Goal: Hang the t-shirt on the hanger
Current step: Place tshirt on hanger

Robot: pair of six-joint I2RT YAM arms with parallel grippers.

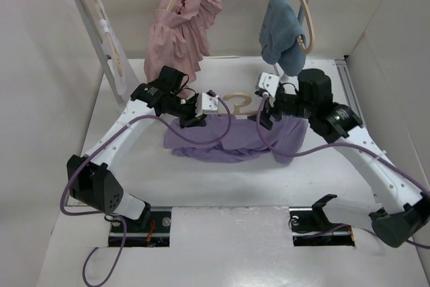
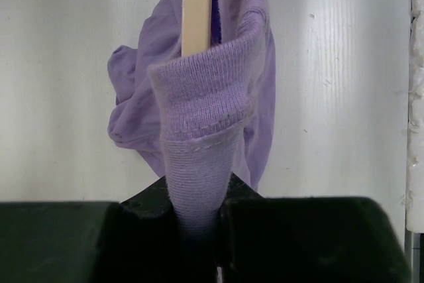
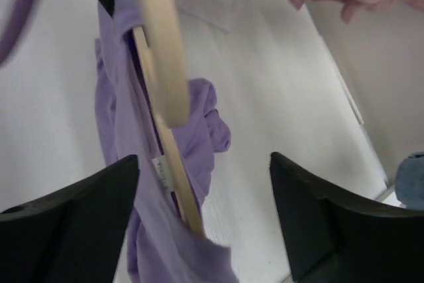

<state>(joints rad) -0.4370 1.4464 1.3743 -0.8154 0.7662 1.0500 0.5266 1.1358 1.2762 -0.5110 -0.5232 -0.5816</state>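
The lavender t-shirt [image 1: 228, 142] lies bunched on the white table between the two arms. The pale wooden hanger's hook [image 1: 236, 103] sticks out at its far edge. My left gripper [image 1: 196, 121] is shut on the shirt's ribbed collar [image 2: 199, 111] at the shirt's left end. The left wrist view shows the hanger bar [image 2: 197, 4] rising behind the collar. My right gripper [image 1: 265, 119] is open at the shirt's right end. In the right wrist view the hanger arm [image 3: 162, 71] runs down into the t-shirt [image 3: 116, 124], between the spread fingers [image 3: 73, 223] but held by neither.
A dusty pink garment [image 1: 183, 21] and a blue-grey garment [image 1: 281, 28] hang on like hangers from a rack at the back. The rack's slanted post [image 1: 91, 25] stands at the back left. White walls close in on both sides.
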